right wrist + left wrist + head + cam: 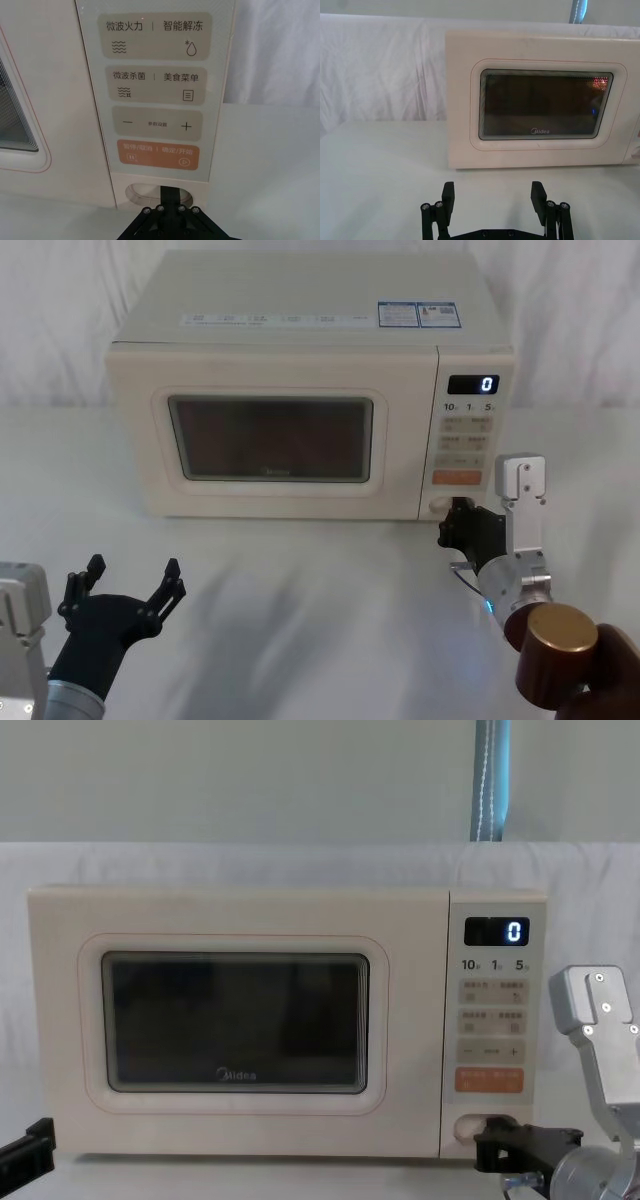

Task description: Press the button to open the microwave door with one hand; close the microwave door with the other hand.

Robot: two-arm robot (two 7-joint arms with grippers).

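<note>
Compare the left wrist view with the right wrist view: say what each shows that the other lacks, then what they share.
Left wrist alone: the door's whole dark window with the Midea logo, and the open left gripper hovering in front of it, apart from it.

Right wrist alone: the control panel's labelled keys, the orange key, and the right gripper shut, its tip at the button.

Both: the cream microwave front on a white table.

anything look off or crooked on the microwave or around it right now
Nothing stands out. The microwave sits square on the table, its door shut flush. The right gripper is at the button, the left gripper hangs back with jaws open.
</note>
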